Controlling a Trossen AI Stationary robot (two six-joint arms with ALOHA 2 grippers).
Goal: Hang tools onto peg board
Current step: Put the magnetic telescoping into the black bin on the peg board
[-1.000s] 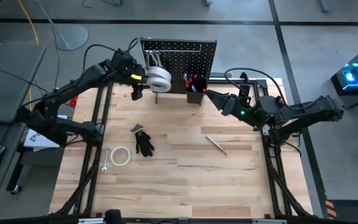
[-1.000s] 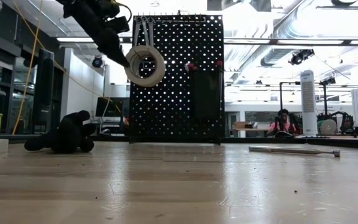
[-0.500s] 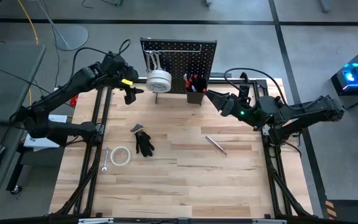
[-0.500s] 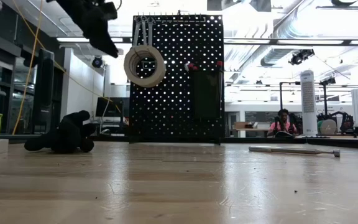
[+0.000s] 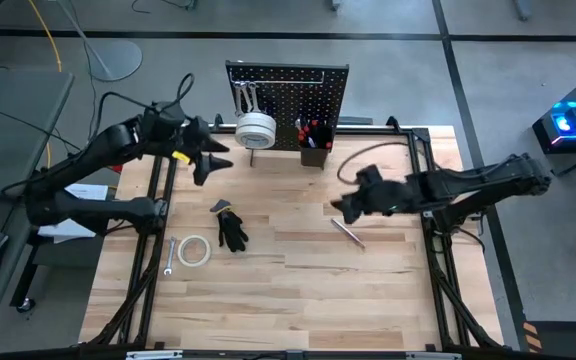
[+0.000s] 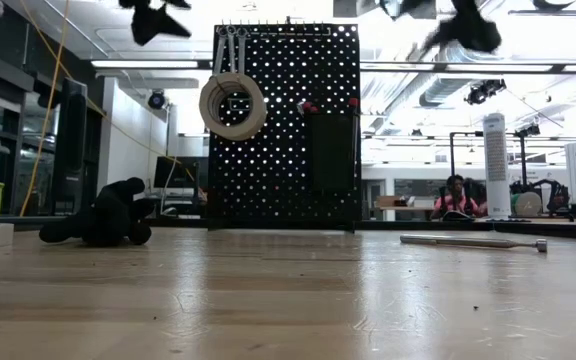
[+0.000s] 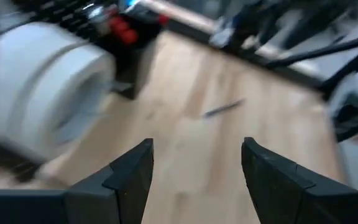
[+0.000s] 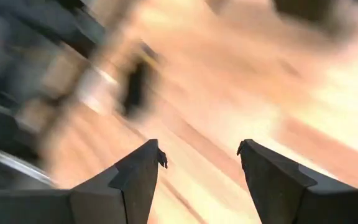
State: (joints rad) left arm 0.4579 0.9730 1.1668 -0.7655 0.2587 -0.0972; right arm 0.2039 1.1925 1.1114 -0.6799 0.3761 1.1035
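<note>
Tape roll [image 5: 256, 128] hanging on the peg board [image 5: 308, 85], both grippers spread and empty

Left gripper [image 5: 211, 160] sits left of the board; right gripper [image 5: 340, 209] over open table by the slim silver tool [image 5: 347, 232], which lies diagonally.

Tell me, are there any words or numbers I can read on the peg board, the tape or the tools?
No text can be read in any view.
Peg board: holes only, no label.
Hanging tape roll: white, bluish print inside the core, not readable.
Tape roll on the table: too small to tell.
Paper beside the left arm: any print too small to read.
</note>
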